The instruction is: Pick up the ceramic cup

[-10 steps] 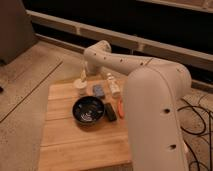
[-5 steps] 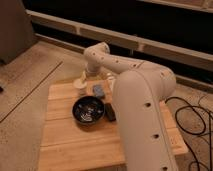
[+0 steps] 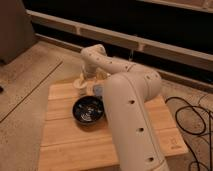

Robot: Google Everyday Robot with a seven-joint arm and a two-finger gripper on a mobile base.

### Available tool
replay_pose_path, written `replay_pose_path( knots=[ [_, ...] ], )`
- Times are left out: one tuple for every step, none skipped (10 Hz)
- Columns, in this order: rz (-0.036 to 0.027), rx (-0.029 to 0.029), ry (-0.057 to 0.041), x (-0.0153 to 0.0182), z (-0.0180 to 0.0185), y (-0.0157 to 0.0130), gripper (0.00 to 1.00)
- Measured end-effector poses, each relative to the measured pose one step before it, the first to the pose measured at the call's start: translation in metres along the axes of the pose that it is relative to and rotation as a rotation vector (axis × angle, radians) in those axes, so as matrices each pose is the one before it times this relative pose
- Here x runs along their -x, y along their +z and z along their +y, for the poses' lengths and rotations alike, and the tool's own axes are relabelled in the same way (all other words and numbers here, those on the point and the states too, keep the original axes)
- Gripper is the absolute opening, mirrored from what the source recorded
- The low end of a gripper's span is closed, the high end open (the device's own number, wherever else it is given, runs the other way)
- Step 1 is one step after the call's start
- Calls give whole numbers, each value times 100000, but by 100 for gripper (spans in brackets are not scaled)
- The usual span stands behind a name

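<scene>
- Your gripper (image 3: pixel 89 76) sits at the far end of the wooden table (image 3: pixel 65 142), low over the far edge, left of its middle.
- Claw state: partly open; whether it is moving, cannot tell.
- The ceramic cup (image 3: pixel 79 83) stands just beside the gripper, behind the black bowl (image 3: pixel 88 111).

Dim warm light, soft blur throughout; pincer (image 3: pixel 89 76) above the far table edge.
</scene>
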Motion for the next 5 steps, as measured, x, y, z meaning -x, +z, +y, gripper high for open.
replay_pose_path(
  knots=[
    [1772, 120, -418, -135, -260, 384, 43],
    [918, -34, 26, -69, -197, 149, 35],
    [642, -15, 852, -38, -408, 13, 23],
    [-483, 154, 1212, 134, -417, -301, 13],
    [-1062, 435, 1737, 232, -288, -359, 4]
  ],
)
